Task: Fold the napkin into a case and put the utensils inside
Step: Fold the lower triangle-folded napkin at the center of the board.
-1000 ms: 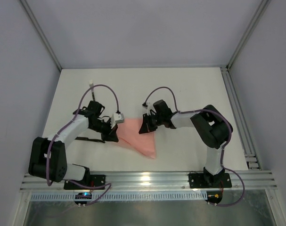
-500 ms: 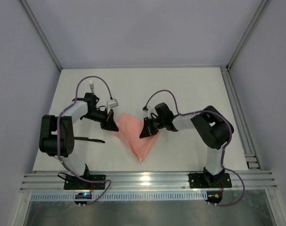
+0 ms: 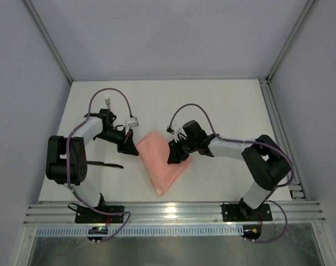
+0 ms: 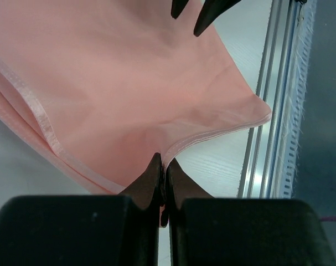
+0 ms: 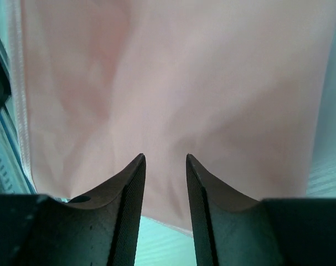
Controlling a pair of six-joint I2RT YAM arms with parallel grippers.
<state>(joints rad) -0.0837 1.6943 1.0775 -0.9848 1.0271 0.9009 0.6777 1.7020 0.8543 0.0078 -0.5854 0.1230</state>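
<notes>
The salmon-pink napkin (image 3: 162, 162) lies folded into a wedge with its point toward the near rail. Its left corner is pinched in my left gripper (image 3: 132, 148), whose jaws are shut on the hem (image 4: 163, 163), and the cloth (image 4: 123, 83) spreads out beyond it. My right gripper (image 3: 172, 157) is at the napkin's right edge. Its jaws stand open just over the pink sheet (image 5: 173, 83), and nothing sits between the fingertips (image 5: 164, 158). One black utensil (image 3: 104, 164) lies on the table left of the napkin, under the left arm.
An aluminium rail (image 3: 173, 210) runs along the near edge of the white table and another (image 3: 278, 133) along the right side. Grey enclosure walls close off the left, right and back. Purple cables loop above both wrists.
My right gripper has opened and let go of the napkin. The napkin's point has swung left and the sheet lies flatter. The left gripper earlier carried its corner up and back and still holds it.
</notes>
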